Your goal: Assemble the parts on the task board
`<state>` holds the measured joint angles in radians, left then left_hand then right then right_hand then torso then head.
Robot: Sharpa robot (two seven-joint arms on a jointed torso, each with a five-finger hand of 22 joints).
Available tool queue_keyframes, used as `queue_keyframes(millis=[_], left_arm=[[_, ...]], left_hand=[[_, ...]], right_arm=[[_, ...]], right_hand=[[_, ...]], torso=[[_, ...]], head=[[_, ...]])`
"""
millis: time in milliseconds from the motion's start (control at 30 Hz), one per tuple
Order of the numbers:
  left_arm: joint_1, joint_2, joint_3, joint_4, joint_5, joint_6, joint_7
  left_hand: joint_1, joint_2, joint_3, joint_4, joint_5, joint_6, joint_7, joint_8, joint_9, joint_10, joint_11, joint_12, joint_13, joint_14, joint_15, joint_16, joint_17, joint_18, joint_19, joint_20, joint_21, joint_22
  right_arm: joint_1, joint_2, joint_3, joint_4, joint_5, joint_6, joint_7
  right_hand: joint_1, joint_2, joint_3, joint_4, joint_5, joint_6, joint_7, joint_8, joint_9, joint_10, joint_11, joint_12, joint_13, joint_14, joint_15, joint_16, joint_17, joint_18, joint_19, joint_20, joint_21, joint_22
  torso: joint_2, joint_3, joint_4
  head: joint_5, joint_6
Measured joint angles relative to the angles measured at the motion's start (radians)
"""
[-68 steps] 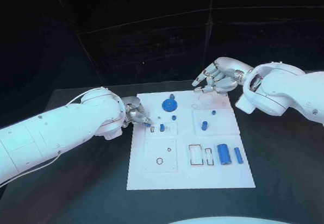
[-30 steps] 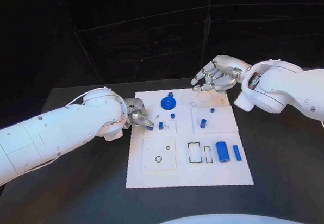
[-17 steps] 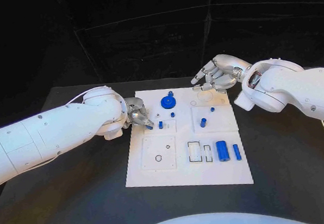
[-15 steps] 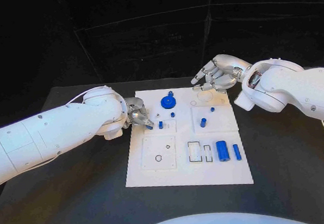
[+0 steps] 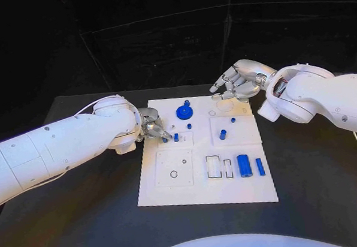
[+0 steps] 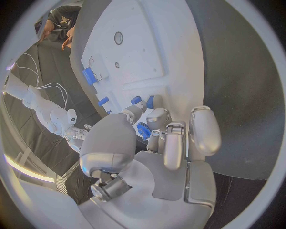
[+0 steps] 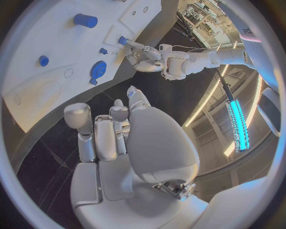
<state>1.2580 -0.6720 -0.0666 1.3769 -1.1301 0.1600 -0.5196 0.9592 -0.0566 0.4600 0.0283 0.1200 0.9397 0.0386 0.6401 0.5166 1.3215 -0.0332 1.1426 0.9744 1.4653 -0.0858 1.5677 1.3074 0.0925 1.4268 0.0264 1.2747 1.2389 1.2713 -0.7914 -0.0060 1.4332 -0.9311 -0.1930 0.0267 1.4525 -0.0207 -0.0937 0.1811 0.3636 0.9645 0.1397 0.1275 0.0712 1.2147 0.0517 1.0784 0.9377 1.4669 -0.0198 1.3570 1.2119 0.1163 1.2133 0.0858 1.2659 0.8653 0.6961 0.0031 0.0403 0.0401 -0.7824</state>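
The white task board [image 5: 173,190] lies in the middle of the black table. My left hand [image 5: 151,129] is at its left edge and has let go of a small blue part [image 6: 143,130], which stands in its slot, close to an upright blue peg [image 5: 176,137]. My right hand [image 5: 235,87] hovers over the board's far right corner, fingers loosely bent and apart, holding nothing [image 7: 110,138]. A blue gear [image 5: 184,113] stands at the far middle. A second peg [image 5: 222,135] stands right of centre. A blue cylinder [image 5: 245,165] and a thin blue bar [image 5: 260,166] lie at the near right.
Two empty rectangular slots [image 5: 213,166] sit left of the cylinder, and a square plate with a round hole [image 5: 174,174] is on the board's near left. Bare black table [image 5: 77,225] surrounds the board. My white forearms reach in from both sides.
The whole picture has shifted a little. My left hand has moved slightly right, my right hand stays where it was, and the parts on the board have not moved.
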Motion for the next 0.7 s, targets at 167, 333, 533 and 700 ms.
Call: queue_keyframes(millis=[167, 333, 533, 700], left_arm=[[0.000, 0.005, 0.000, -0.010, 0.000, 0.004, 0.000], [0.000, 0.010, 0.000, -0.019, 0.000, 0.007, -0.001], [0.000, 0.013, 0.000, -0.027, 0.001, 0.008, -0.001], [-0.001, 0.009, 0.000, -0.027, 0.001, 0.001, 0.000]], left_hand=[[0.005, 0.012, -0.096, 0.026, -0.024, 0.006, 0.001, -0.007, -0.008, -0.001, 0.001, 0.003, 0.002, 0.000, 0.000, 0.000, 0.000, 0.000, 0.000, 0.000, 0.000, 0.001], [0.017, 0.025, -0.137, 0.034, -0.036, 0.011, -0.001, -0.013, -0.013, -0.001, 0.001, 0.003, 0.003, 0.000, 0.000, 0.000, 0.000, 0.000, 0.003, -0.003, -0.004, 0.003], [0.021, 0.029, -0.187, 0.049, -0.040, 0.011, -0.001, -0.013, -0.016, -0.001, 0.001, 0.003, 0.003, 0.000, 0.000, 0.000, 0.000, 0.000, 0.003, -0.003, -0.004, 0.004], [0.019, 0.026, -0.252, 0.074, -0.063, 0.018, -0.001, -0.019, -0.021, -0.001, 0.001, 0.008, 0.007, 0.000, 0.000, 0.000, 0.000, 0.000, 0.003, -0.003, -0.004, 0.008]], right_arm=[[0.000, 0.000, 0.000, 0.001, 0.000, 0.000, 0.000], [0.000, 0.001, 0.000, 0.001, 0.000, 0.000, 0.000], [0.000, 0.000, 0.000, 0.002, 0.000, 0.000, 0.000], [0.000, 0.000, 0.000, 0.002, 0.000, 0.000, 0.000]], right_hand=[[0.000, 0.000, 0.000, 0.000, 0.000, 0.000, 0.000, 0.000, 0.000, 0.000, 0.000, 0.000, 0.000, 0.000, 0.000, 0.000, 0.000, 0.000, 0.000, 0.000, 0.000, 0.000], [0.000, 0.000, 0.000, 0.000, 0.000, 0.000, 0.000, 0.000, 0.000, 0.000, 0.000, 0.000, 0.000, 0.000, 0.000, 0.000, 0.000, 0.000, 0.000, 0.000, 0.000, 0.000], [0.000, 0.000, 0.000, 0.000, 0.004, 0.000, 0.000, 0.000, 0.000, 0.000, 0.000, 0.000, 0.000, 0.000, 0.000, 0.000, 0.000, 0.000, 0.000, 0.000, 0.000, 0.000], [0.000, 0.000, 0.000, 0.000, 0.004, 0.000, 0.000, 0.000, 0.000, -0.004, 0.004, 0.000, -0.002, 0.000, 0.000, 0.000, 0.000, 0.000, 0.000, 0.000, 0.000, 0.000]], torso=[[0.000, -0.0003, 0.0000], [0.000, -0.0009, 0.0000], [-0.001, -0.0017, 0.0004], [-0.001, -0.0022, 0.0014]], head=[[-0.002, 0.000], [-0.003, -0.001], [-0.004, -0.001], [-0.005, 0.001]])
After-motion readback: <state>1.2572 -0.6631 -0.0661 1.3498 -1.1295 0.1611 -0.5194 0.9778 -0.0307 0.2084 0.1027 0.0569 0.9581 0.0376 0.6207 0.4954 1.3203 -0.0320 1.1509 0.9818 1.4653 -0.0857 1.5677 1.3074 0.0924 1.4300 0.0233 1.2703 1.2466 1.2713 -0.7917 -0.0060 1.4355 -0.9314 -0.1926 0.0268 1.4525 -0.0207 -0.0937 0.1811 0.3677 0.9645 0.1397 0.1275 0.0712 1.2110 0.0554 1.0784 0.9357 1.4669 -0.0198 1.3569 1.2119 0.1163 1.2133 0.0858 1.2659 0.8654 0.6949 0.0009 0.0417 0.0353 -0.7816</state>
